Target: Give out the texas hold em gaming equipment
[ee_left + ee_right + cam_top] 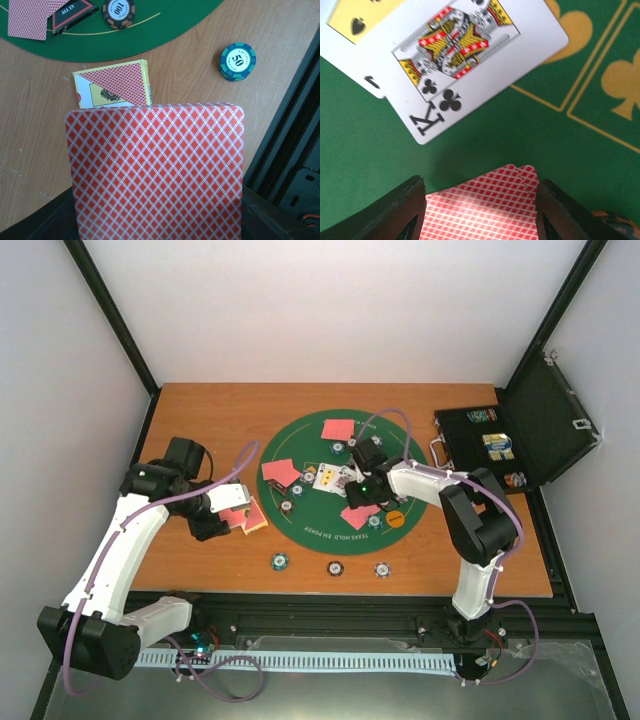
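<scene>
King of clubs (pixel 455 55) lies face up on the mat (pixel 300 530), touching a second face-up card (pixel 355 30). A face-down pair (pixel 480 210) sits near it. One deck of red-backed cards (pixel 155 170) is gripped up off the wood. Three striped chips (pixel 335 567) line the table's near side. The orange button (pixel 396 517) is on the mat's right, and the black triangle marker (pixel 72 12) is just beside a 100 chip (pixel 119 11).

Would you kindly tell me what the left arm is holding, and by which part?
A deck of red-backed playing cards, gripped at its two side edges by the left gripper; the deck itself hides the exact contact.
</scene>
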